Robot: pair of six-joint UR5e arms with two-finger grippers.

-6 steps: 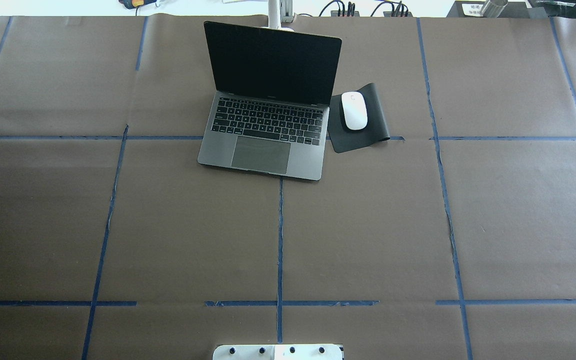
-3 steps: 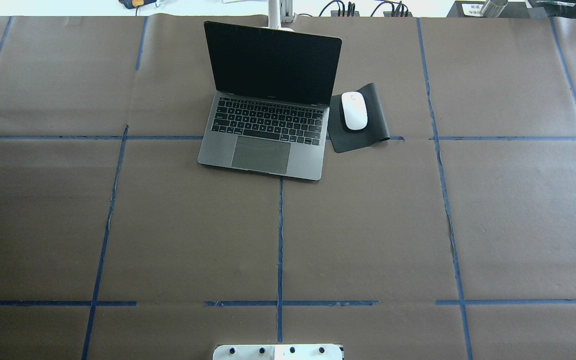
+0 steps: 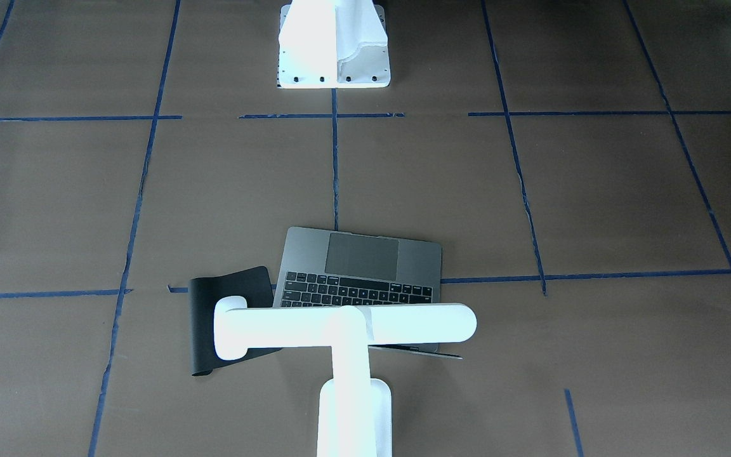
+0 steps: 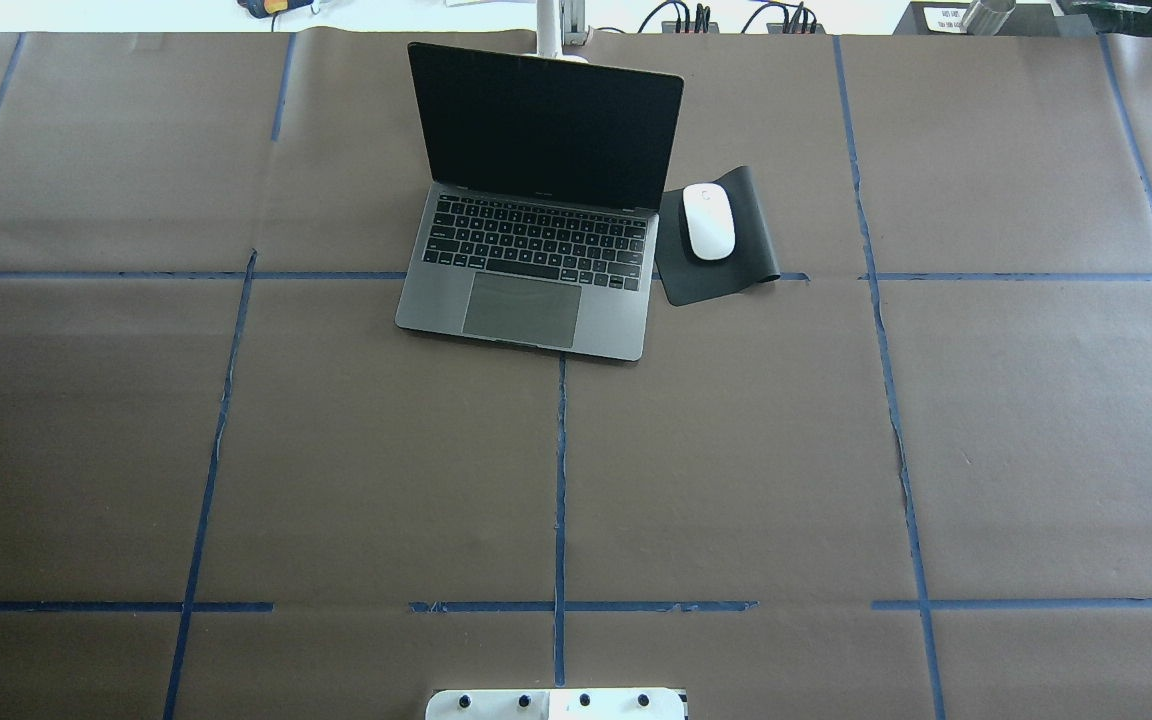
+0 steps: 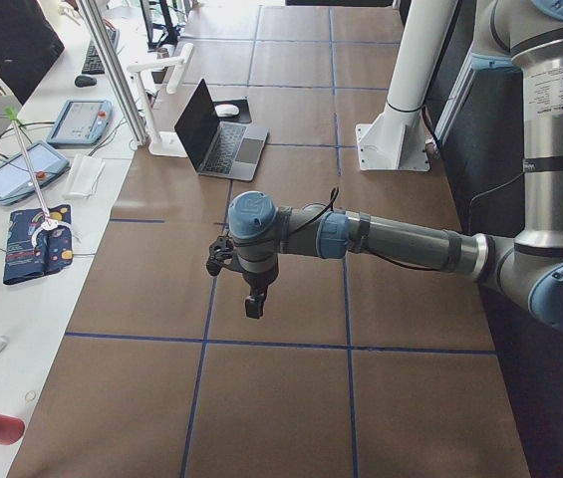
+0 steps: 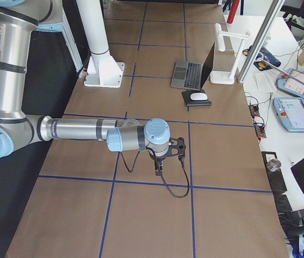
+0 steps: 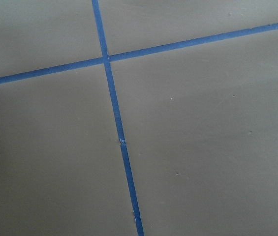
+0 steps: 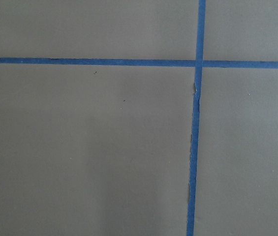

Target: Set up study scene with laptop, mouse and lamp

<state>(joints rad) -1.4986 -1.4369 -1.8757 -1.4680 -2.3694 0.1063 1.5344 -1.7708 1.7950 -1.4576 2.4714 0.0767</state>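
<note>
The laptop (image 4: 536, 250) stands open at the table's far middle, screen dark. The white mouse (image 4: 707, 222) lies on a black mat (image 4: 736, 262) right of it. The white T-shaped lamp (image 3: 346, 325) stands behind the laptop, its bar head over the screen edge; only its stem (image 4: 548, 28) shows in the overhead view. My left gripper (image 5: 251, 305) hangs over bare table far from them, seen only in the exterior left view. My right gripper (image 6: 157, 167) hangs likewise, seen only in the exterior right view. Both are open. Both wrist views show only brown paper and blue tape.
The white bolt-holed base block (image 4: 556, 705) sits at the near table edge. Blue tape lines (image 4: 560, 480) divide the brown table cover. Teach pendants (image 6: 294, 113) and a metal post (image 5: 122, 70) stand on the bench beyond the far edge.
</note>
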